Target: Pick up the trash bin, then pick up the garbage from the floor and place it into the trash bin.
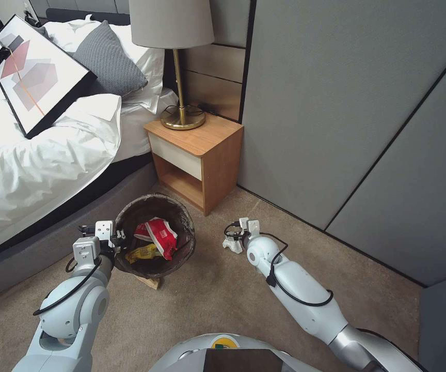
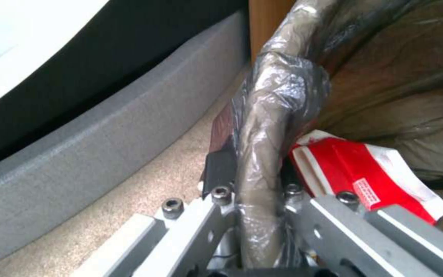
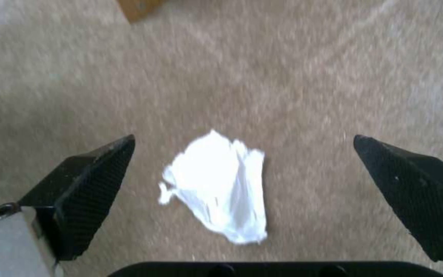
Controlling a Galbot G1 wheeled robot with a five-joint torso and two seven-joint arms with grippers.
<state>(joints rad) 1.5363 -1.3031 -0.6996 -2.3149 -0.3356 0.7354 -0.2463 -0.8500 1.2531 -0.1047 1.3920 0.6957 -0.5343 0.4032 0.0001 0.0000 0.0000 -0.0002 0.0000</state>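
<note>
The trash bin (image 1: pixel 179 243), lined with a dark brown bag, hangs just above the carpet with my left gripper (image 1: pixel 117 238) shut on its rim (image 2: pixel 275 115). Inside lie a red wrapper (image 1: pixel 162 236) and a yellow wrapper (image 1: pixel 141 253); the red wrapper (image 2: pixel 365 177) also shows close to the fingers in the left wrist view. A crumpled white tissue (image 3: pixel 219 190) lies on the carpet, the tissue (image 1: pixel 232 245) just right of the bin. My right gripper (image 3: pixel 244 173) hovers over it, open, one black fingertip (image 3: pixel 98 165) on each side.
A wooden nightstand (image 1: pixel 202 155) with a brass lamp (image 1: pixel 181 116) stands behind the bin. The bed (image 1: pixel 42 155) and its grey base (image 2: pixel 104 142) run along the left. Grey wall panels (image 1: pixel 347 113) close the right side. A brown scrap (image 1: pixel 149 281) lies under the bin.
</note>
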